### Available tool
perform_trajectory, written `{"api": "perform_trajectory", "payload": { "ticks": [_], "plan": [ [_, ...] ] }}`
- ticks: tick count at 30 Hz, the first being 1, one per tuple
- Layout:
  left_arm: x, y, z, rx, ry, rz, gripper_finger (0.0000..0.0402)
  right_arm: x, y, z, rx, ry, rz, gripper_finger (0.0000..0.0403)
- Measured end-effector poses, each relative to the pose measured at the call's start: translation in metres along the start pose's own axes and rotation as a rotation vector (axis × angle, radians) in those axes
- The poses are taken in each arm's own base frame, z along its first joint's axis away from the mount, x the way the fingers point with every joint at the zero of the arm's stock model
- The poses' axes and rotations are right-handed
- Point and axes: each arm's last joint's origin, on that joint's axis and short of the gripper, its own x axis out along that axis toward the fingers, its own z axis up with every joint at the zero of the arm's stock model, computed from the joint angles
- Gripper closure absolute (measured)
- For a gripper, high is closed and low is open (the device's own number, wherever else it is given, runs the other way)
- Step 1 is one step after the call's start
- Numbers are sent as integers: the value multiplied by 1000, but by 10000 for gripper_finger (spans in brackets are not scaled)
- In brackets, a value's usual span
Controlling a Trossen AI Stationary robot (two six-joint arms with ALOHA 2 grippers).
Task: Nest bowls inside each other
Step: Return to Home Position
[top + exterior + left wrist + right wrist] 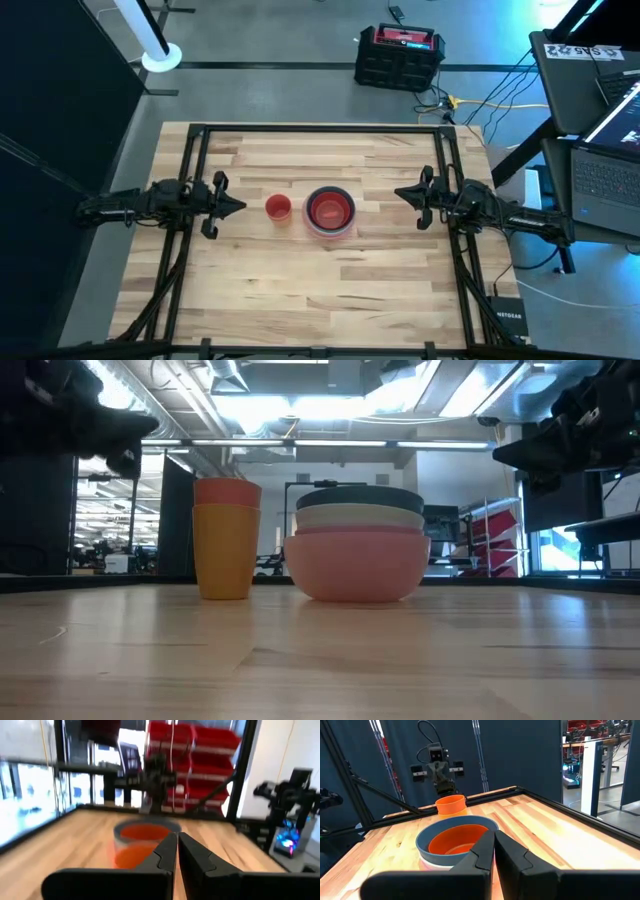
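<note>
Since neither arm carries anything, I read this as the go-to-rest step. The left gripper (238, 207) has its fingers pressed together on nothing and points at the cups, near them but not touching. The right gripper (401, 193) is the same, pinched closed and empty, and stands apart from the bowl stack (330, 212).

The stack is mid-table and looks nested. The pink bowl (357, 565) is lowest, the white bowl (360, 517) is over it, the dark blue bowl (360, 498) is above that, and the red bowl (455, 842) sits inside. I can't tell whether a second pink bowl is in there.

The orange cup (227, 492) sits in the yellow cup (225, 550), just beside the stack on the table (330, 300).

To do it well, I'd keep both pairs of fingers closed and pull each arm straight outward from the centre, with no dip and no sideways sweep. The left arm matters most, since the tall cup pair would likely tip at a brush.
</note>
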Motion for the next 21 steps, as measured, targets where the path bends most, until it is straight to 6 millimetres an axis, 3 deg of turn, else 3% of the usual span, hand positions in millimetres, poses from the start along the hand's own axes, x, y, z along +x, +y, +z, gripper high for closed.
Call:
{"api": "perform_trajectory", "payload": {
  "ticks": [21],
  "plan": [
    [0, 0, -3, 89, 35, -15, 402, 0, 0, 0, 0, 0, 0, 403]
  ]
}}
